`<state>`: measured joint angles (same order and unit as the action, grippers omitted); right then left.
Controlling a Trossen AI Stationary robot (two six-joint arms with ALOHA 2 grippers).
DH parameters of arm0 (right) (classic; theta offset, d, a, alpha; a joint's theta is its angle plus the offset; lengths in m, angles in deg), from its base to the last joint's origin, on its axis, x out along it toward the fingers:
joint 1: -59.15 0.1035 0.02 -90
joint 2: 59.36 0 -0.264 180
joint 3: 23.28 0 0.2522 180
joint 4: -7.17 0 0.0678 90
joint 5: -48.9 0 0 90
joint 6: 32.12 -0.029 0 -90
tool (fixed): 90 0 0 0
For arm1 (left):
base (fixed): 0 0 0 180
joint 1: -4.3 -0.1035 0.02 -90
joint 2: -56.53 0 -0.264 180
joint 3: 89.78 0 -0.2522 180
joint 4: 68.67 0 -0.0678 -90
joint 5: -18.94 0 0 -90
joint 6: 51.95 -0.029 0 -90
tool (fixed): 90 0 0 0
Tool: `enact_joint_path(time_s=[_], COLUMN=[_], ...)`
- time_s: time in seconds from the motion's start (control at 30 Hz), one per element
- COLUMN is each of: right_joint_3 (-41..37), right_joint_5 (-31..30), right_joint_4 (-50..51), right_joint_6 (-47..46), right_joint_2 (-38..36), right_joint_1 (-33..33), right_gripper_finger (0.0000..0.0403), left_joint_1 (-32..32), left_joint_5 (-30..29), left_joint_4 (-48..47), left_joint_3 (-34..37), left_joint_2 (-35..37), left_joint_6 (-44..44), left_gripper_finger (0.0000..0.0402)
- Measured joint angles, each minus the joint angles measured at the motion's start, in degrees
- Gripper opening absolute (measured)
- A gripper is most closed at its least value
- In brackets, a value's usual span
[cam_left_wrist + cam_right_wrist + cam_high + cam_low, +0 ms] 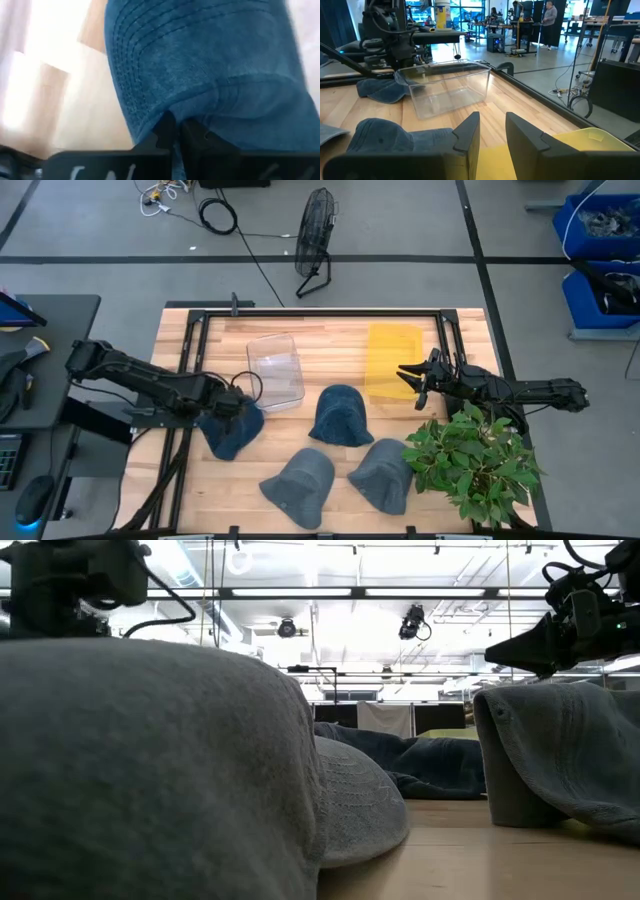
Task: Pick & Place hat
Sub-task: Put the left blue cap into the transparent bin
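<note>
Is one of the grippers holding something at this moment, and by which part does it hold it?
The left gripper is shut on the edge of the blue hat, at its brim. The right gripper is open above the yellow bin, holding nothing.

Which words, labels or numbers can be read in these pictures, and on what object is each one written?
None can be read.
Pale marks on the left gripper body, which grips the blue hat, are too blurred to read.
The clear bin and yellow bin show no text.
</note>
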<state>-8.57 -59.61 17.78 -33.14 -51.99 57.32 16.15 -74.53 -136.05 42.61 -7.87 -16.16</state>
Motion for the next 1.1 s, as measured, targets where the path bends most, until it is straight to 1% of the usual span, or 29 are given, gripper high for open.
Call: enact_joint_path(time_s=[0.07,0.13,0.3,0.4,0.47,0.6,0.73,0.83,0.93,1.0,1.1], right_joint_3=[0.00,0.00,0.00,0.00,0.00,0.00,0.00,0.00,0.00,0.00,0.00], right_joint_5=[0.00,0.00,-0.02,-0.02,-0.02,-0.04,-0.03,-0.02,-0.02,-0.03,-0.05], right_joint_4=[0.00,-0.02,-0.01,-0.02,0.00,-0.02,-0.02,0.00,0.00,-0.01,0.00], right_joint_6=[0.00,0.00,0.00,0.00,0.00,0.00,0.00,0.00,0.00,0.01,0.00], right_joint_2=[0.01,0.01,0.01,0.02,0.01,0.01,0.02,0.02,0.01,0.02,0.01], right_joint_1=[-0.01,0.00,-0.02,-0.01,-0.01,-0.02,-0.01,-0.02,-0.02,-0.02,-0.02], right_gripper_finger=[0.0100,0.0100,0.0100,0.0100,0.0100,0.0100,0.0100,0.0100,0.0100,0.0100,0.0100], left_joint_1=[0.00,0.04,0.53,1.60,2.74,3.15,0.90,-3.12,-8.07,-12.03,-17.73], left_joint_5=[2.11,2.55,2.31,5.88,5.75,-1.09,-8.49,-12.58,-17.11,-17.80,-17.90], left_joint_4=[-0.03,-1.24,-10.90,-15.07,-15.91,-15.11,-10.35,-6.38,-3.61,-2.94,-2.45], left_joint_3=[-1.70,-4.29,-13.21,-18.77,-22.46,-30.18,-33.94,-33.98,-33.15,-33.15,-33.15], left_joint_2=[0.12,0.39,0.39,0.39,0.39,0.39,0.39,0.25,-0.82,-2.18,-4.93], left_joint_6=[1.36,2.89,7.55,8.73,8.54,7.95,6.60,7.05,9.63,11.59,11.31], left_gripper_finger=[0.0014,0.0008,0.0010,0.0011,0.0009,0.0010,0.0013,0.0012,0.0013,0.0016,0.0016])
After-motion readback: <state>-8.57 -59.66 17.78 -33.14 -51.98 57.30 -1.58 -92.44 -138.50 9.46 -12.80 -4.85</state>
